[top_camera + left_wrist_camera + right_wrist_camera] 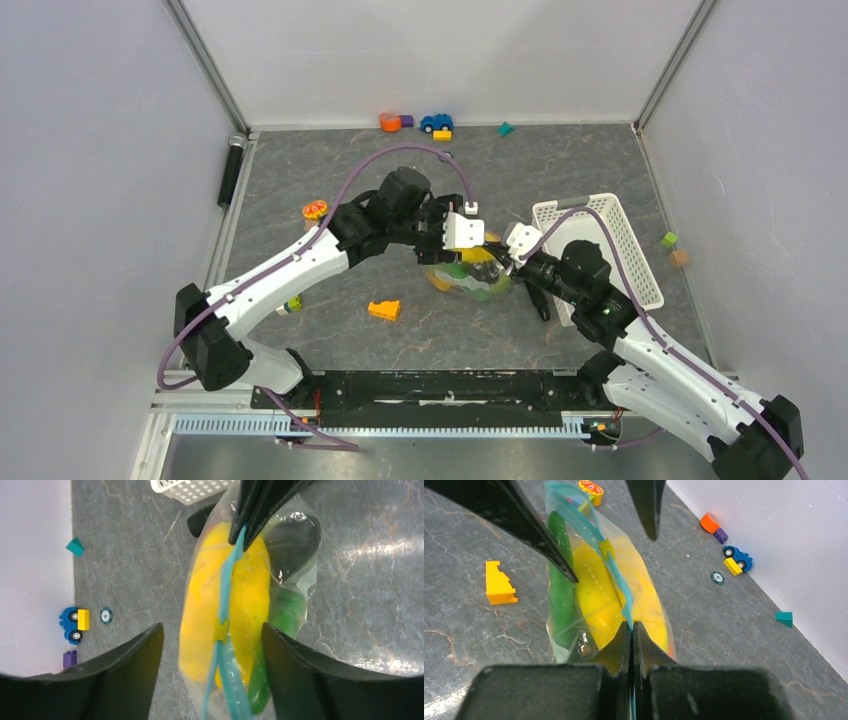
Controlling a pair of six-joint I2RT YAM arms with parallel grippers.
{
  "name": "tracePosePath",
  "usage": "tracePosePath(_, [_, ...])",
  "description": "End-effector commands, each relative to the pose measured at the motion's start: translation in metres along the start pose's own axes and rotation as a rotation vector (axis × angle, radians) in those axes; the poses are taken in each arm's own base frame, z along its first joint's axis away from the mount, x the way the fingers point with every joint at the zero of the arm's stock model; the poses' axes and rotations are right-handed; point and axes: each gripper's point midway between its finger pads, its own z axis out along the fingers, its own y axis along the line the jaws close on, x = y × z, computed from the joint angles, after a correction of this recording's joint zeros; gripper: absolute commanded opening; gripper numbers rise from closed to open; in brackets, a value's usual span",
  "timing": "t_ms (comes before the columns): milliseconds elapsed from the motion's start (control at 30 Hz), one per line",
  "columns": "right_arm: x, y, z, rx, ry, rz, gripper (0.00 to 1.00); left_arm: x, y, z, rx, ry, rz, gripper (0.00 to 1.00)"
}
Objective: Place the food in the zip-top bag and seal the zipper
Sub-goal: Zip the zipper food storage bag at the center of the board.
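The clear zip-top bag point(470, 275) hangs mid-table between both arms, with yellow food point(200, 605) and a long green pod point(559, 590) inside. Its teal zipper point(227, 585) runs along the top edge with a small yellow slider point(220, 630) on it. My right gripper point(631, 627) is shut on one end of the zipper. My left gripper point(212, 645) is open, its fingers point(142, 655) standing either side of the zipper near the slider without touching it. In the right wrist view the slider point(606, 547) sits between the left fingers. An orange round toy food point(315, 210) lies on the table at the left.
A white slotted basket point(610, 250) stands right of the bag. An orange stepped wedge point(384, 310) lies in front. A blue toy car point(436, 123), small blocks point(392, 121) and a teal block point(505, 129) lie along the back wall. Two small pieces point(673, 247) lie far right.
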Motion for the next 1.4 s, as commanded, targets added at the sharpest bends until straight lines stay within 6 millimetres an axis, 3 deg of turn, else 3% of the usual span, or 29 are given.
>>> tracePosePath(0, [-0.055,-0.017,-0.007,0.046,-0.155,-0.059,0.0,0.02,-0.004,0.005,0.044,0.096,0.02,0.67])
tracePosePath(133, [-0.056,-0.024,-0.013,0.095,-0.154,-0.061,0.0,0.042,-0.01,0.006,0.056,0.189,0.013,0.27])
tracePosePath(200, [-0.054,-0.03,-0.015,0.13,-0.141,-0.054,0.0,0.05,-0.013,0.005,0.058,0.216,0.011,0.17])
tracePosePath(333, [-0.051,-0.041,-0.02,0.197,-0.118,-0.043,0.0,0.062,-0.022,-0.001,0.068,0.251,0.03,0.19])
tracePosePath(433, [-0.051,-0.045,-0.022,0.217,-0.111,-0.042,0.0,0.075,-0.022,-0.007,0.04,0.297,0.051,0.35])
tracePosePath(500, [-0.052,-0.046,-0.024,0.228,-0.109,-0.042,0.0,0.082,-0.016,-0.011,-0.006,0.324,0.071,0.39])
tracePosePath(633, [-0.052,-0.049,-0.027,0.246,-0.107,-0.048,0.0,0.092,-0.008,-0.02,-0.077,0.361,0.096,0.25])
tracePosePath(867, [-0.052,-0.054,-0.031,0.273,-0.099,-0.054,0.0,0.104,0.0,-0.037,-0.134,0.422,0.132,0.23])
tracePosePath(933, [-0.052,-0.053,-0.031,0.27,-0.099,-0.058,0.0,0.108,0.003,-0.04,-0.159,0.437,0.142,0.14])
tracePosePath(967, [-0.053,-0.052,-0.03,0.265,-0.104,-0.06,0.0,0.107,0.005,-0.041,-0.171,0.431,0.139,0.05])
tracePosePath(1000, [-0.053,-0.051,-0.029,0.253,-0.107,-0.064,0.0,0.103,0.005,-0.041,-0.17,0.416,0.134,0.02])
tracePosePath(1167, [-0.061,-0.033,-0.015,0.136,-0.162,-0.111,0.0,0.06,-0.01,-0.041,-0.055,0.239,0.07,0.02])
tracePosePath(1300, [-0.07,-0.035,-0.002,0.114,-0.189,-0.125,0.0,0.017,-0.019,-0.051,0.023,0.09,0.031,0.02])
tracePosePath(1367, [-0.07,-0.031,0.007,0.072,-0.178,-0.144,0.12,0.0,-0.022,-0.056,0.037,0.034,0.013,0.02])
